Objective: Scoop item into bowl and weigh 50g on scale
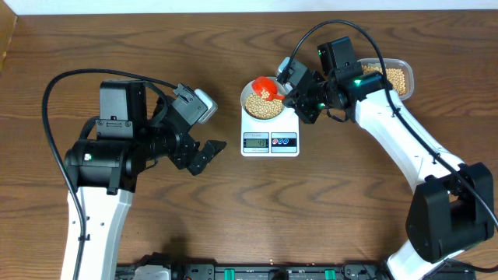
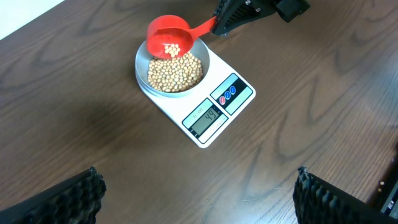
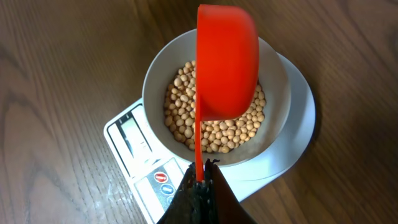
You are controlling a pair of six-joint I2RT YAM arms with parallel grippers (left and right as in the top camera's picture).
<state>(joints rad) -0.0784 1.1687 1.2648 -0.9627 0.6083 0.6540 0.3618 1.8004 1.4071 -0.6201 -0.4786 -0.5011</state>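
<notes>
Nearest the robot, the left gripper (image 1: 208, 154) hangs over bare table (image 1: 350, 218) with its jaws spread wide and nothing between them, well apart from the scale (image 2: 219, 111). The scale's display (image 2: 205, 117) faces the robot and seems to read just short of the target, though the digits are small. On the scale sits the bowl (image 2: 139, 67), well filled with soybeans (image 2: 177, 74). Above its right rim the right gripper (image 3: 200, 182) is clamped tight on the handle of a red scoop (image 2: 166, 38), which is tilted and has only a few beans left in it. The danger here is overshoot: a sharp tip would drop the lot at once. Letting the scoop rest on the rim would also falsify the reading, and beans bouncing off the rim would land outside the bowl. Behind the right arm, the clear tub (image 1: 408, 78) of beans lies near the table's far edge. Open wood lies left of and in front of the scale.
</notes>
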